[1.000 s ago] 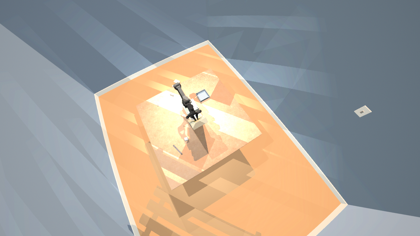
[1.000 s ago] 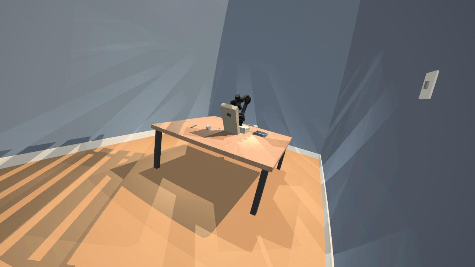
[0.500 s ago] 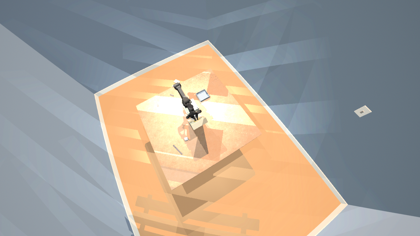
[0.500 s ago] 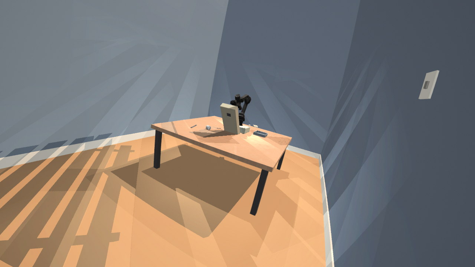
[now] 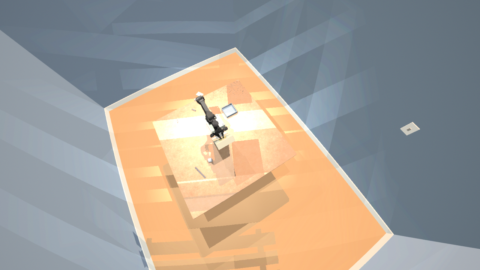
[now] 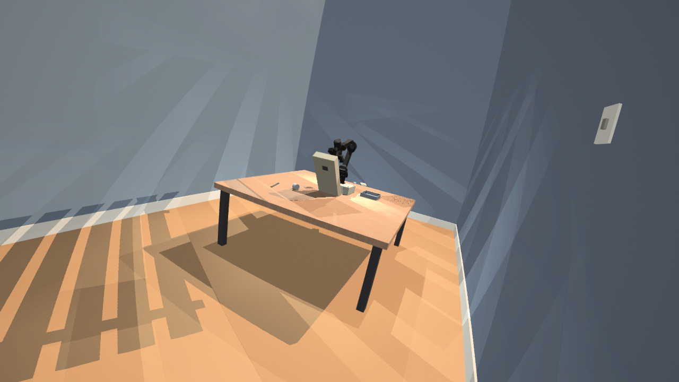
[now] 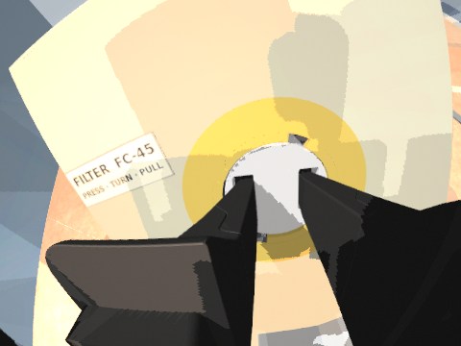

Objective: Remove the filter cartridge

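The round white filter cartridge (image 7: 276,192) sits in the cream service panel (image 7: 206,62) (image 5: 225,143) (image 6: 326,179), inside a yellow ring (image 7: 204,180). My gripper (image 7: 273,181) (image 5: 221,137) has one fingertip in each of the two dark slots on the cartridge's face and is shut on the web between them. In the exterior view the panel hides the cartridge and my fingertips. The blue-grey tray (image 5: 229,110) (image 6: 370,195) stands on the table to the side of the arm, with nothing visible in it.
A small pale round object (image 5: 209,160) (image 6: 295,186) and a thin grey bar (image 5: 200,172) (image 6: 275,184) lie on the table (image 5: 188,191) (image 6: 303,209) behind the panel. A small piece (image 5: 193,109) lies near the arm's base. A white box stands at the panel's foot.
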Controlling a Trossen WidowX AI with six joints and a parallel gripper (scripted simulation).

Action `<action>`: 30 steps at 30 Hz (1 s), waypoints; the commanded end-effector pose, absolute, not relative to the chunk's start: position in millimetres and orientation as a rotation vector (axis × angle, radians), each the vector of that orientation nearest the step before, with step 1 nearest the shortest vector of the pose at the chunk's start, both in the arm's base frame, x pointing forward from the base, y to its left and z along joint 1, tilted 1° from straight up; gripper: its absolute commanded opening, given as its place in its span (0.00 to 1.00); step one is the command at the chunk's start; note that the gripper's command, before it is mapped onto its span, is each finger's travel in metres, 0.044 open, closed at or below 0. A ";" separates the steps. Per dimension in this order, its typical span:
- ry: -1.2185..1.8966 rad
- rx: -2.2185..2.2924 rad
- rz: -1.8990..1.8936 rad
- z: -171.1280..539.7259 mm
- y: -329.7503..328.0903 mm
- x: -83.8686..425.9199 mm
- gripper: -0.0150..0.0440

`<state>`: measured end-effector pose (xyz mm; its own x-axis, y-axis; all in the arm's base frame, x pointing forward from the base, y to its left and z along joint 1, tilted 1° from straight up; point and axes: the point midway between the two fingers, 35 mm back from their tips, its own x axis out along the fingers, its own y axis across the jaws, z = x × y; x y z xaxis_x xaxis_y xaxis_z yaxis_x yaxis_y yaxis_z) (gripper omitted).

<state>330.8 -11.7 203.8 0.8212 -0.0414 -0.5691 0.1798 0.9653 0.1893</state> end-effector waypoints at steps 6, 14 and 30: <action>0.605 -0.028 -0.031 201.4 -11.0 334.8 0.25; 0.606 -0.296 0.053 200.8 -11.1 335.6 0.25; 0.583 -0.836 0.223 200.1 -11.1 336.6 0.25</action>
